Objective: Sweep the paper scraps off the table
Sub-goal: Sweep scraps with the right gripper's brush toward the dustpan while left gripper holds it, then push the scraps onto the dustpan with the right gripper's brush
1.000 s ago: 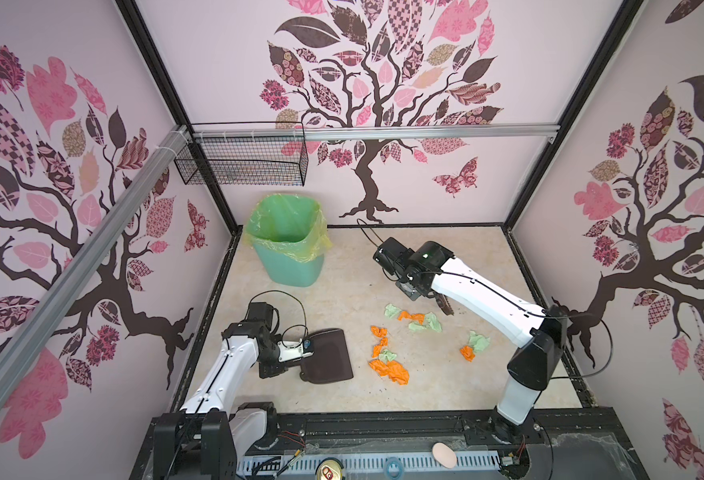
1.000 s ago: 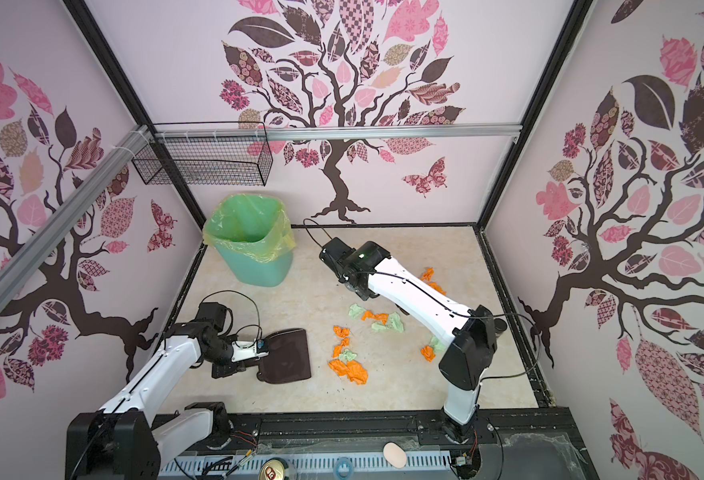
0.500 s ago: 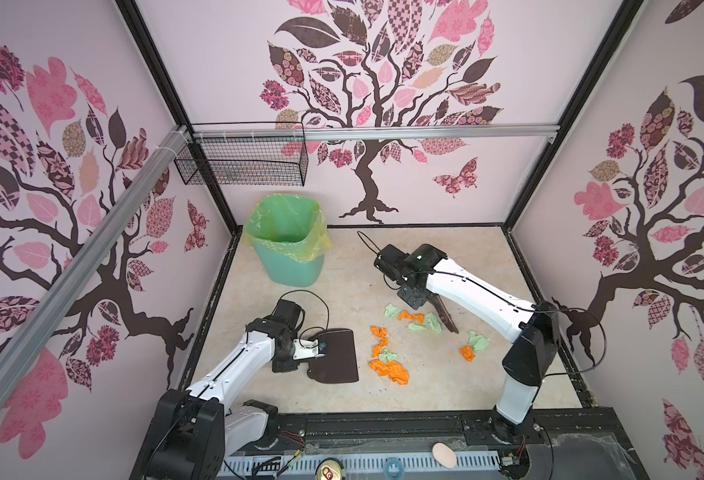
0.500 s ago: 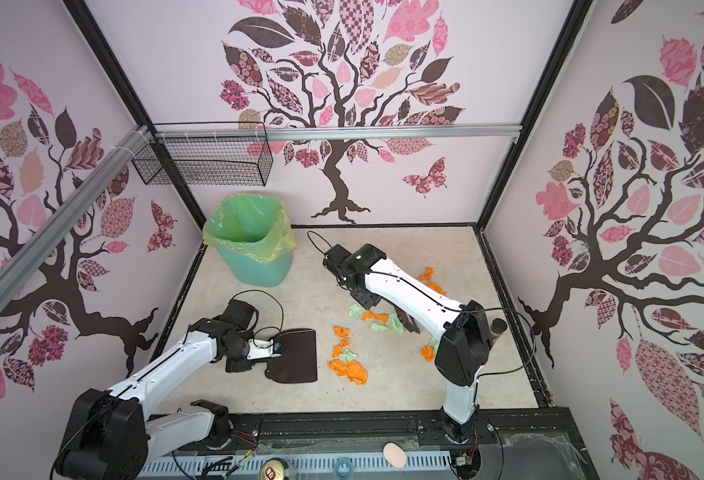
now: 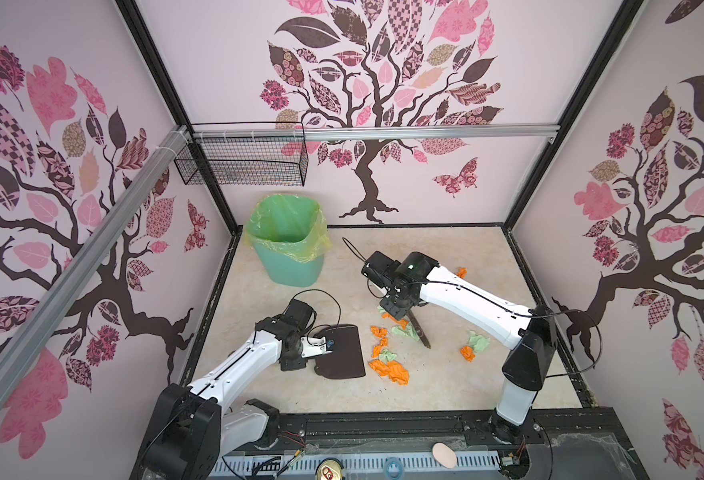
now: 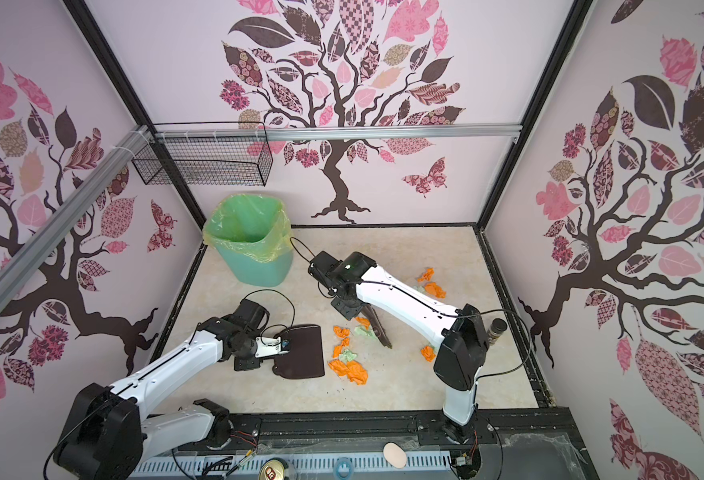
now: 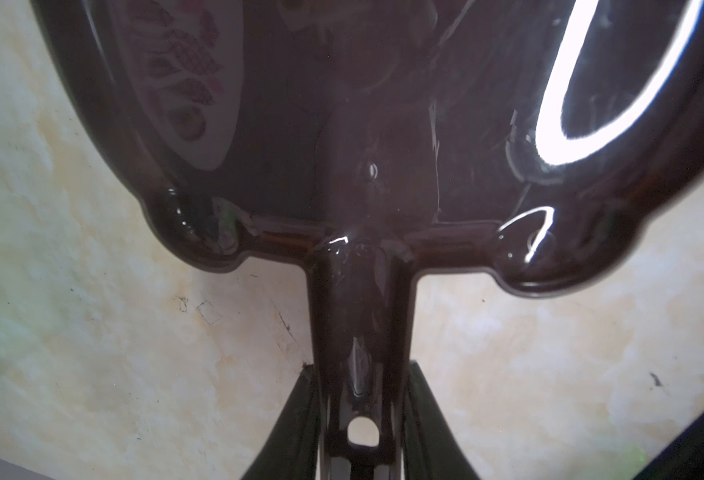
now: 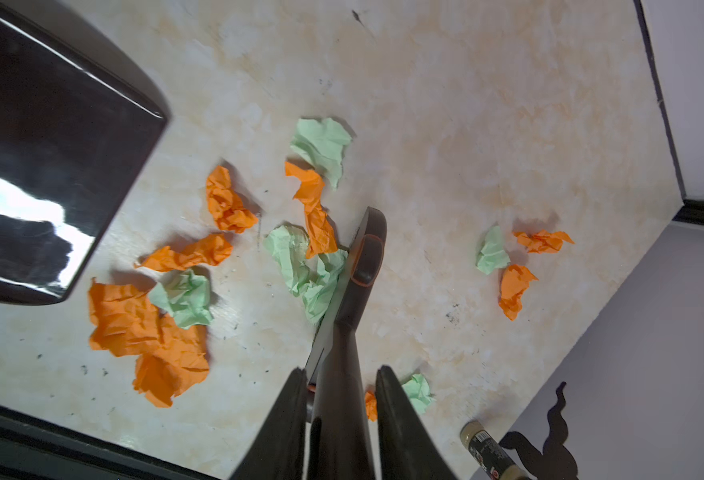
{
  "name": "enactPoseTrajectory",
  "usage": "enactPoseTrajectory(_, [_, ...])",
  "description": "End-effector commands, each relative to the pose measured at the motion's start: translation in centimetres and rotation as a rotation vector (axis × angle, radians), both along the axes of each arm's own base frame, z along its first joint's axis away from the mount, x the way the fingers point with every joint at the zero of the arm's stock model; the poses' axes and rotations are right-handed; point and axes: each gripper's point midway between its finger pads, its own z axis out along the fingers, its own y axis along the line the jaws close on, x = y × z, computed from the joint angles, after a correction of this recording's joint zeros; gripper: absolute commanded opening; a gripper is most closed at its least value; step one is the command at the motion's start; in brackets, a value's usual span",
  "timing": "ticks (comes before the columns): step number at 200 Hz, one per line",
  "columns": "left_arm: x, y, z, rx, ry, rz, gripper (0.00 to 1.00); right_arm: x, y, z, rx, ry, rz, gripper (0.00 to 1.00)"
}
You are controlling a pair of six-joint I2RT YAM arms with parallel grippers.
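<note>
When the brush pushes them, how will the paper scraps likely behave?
The paper scraps are small crumpled wads, so probably light and easily pushed. Being uneven, they may tumble or scatter rather than slide together. Some could slip past the narrow brush.

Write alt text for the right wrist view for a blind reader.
The right gripper, shut on a dark brush, holds its head against crumpled orange and green paper scraps on the beige table. More scraps lie between it and a glossy dark dustpan.

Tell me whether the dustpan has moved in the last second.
Yes: the dustpan has slid a little rightward toward the paper scraps, judged against the unmoved green-lined bin.
</note>
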Motion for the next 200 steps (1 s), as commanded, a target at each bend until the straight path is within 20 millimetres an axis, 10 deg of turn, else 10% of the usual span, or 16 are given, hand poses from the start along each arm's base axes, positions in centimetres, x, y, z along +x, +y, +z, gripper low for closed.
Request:
enactPoseTrajectory(1, [1.3, -1.0, 1.0, -0.027, -0.042, 0.021, 0.22, -1.2, 2.6, 1.6, 0.09, 0.007, 0.011, 0.0])
enactPoseTrajectory(112, [2.0, -2.0, 0.7, -0.056, -0.03, 0.032, 0.21, -4.2, 9.8, 6.2, 0.214, -0.012, 0.133, 0.0])
enactPoseTrajectory(157, [1.3, -1.4, 0.1, -0.036, -0.029, 0.007, 0.21, -2.7, 3.4, 10.3, 0.142, -0.196, -0.071, 0.0])
enactPoseTrajectory(200, [0.7, -1.2, 0.0, -0.035, -0.017, -0.01, 0.21, -5.2, -3.3, 6.0, 0.13, -0.123, -0.424, 0.0])
